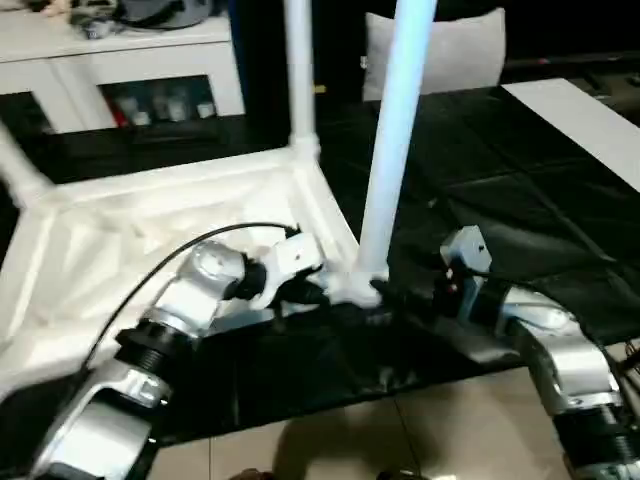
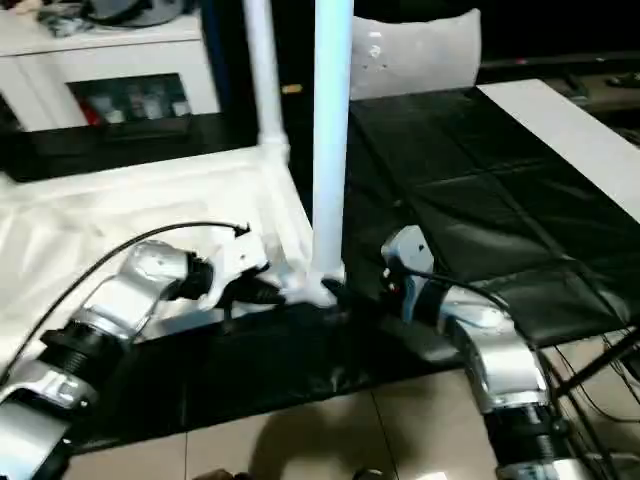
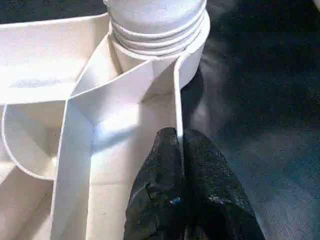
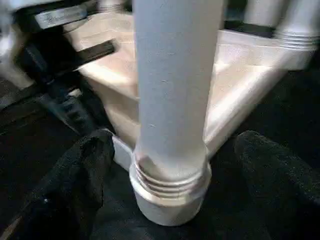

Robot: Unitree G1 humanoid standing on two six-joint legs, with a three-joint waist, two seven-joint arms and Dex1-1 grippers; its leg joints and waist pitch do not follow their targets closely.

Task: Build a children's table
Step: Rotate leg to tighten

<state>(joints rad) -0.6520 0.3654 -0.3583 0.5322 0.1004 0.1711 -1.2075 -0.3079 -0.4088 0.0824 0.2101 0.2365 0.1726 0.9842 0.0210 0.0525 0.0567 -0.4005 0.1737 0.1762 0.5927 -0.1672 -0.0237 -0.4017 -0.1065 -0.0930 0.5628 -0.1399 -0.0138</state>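
While the white tabletop [image 1: 150, 230] lies upside down on the black bench [image 1: 480, 180], ribbed underside up, my left jaws [image 3: 180, 150] are clenched on the thin rim wall of the tabletop just beside its near right corner socket [image 3: 165, 47]. A white leg [image 1: 395, 150] stands upright in that socket, its ridged collar seated in the round cup. My right jaws [image 4: 170, 165] are released and stand wide, one black finger [image 4: 75, 175] on each side of that leg's base, neither one pressing on it. A second leg [image 1: 298, 70] rises from the far right corner socket. The left forearm reaches in over the tabletop, a black cable arching above it, and the right forearm comes in from the right over the bench. Beyond the bench stands a white cabinet [image 1: 130, 70] with glass doors at far left, and a grey-white cushion-like panel [image 1: 460, 50] leans at the far side.
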